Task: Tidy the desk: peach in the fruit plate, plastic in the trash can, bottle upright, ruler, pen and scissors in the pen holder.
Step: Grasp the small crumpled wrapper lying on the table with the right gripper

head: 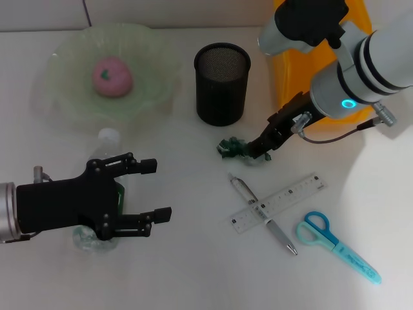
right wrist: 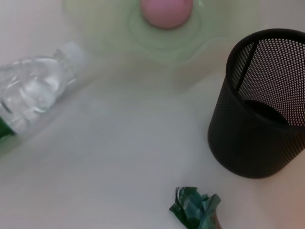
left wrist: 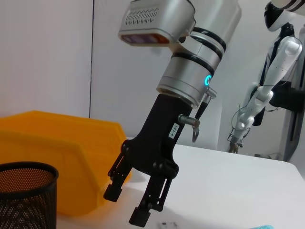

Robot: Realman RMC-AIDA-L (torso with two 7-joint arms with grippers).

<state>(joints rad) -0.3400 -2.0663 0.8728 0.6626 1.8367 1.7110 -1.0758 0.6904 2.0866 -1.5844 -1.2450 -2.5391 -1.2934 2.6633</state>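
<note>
One peach (head: pixel 112 77) in one plate (head: pixel 71 97), upper left. One holder (head: pixel 222 84), top centre. One orange bin (head: pixel 287 77), upper right. One plastic scrap (head: pixel 233 148), centre, at the right hand (head: pixel 263 150), fingers spread. One bottle (head: pixel 106 194) lying under the spread left hand (head: pixel 158 190), lower left. One ruler (head: pixel 277 201), pen (head: pixel 263 214), scissors (head: pixel 337 246), lower right of the bench (head: pixel 193 271).
</note>
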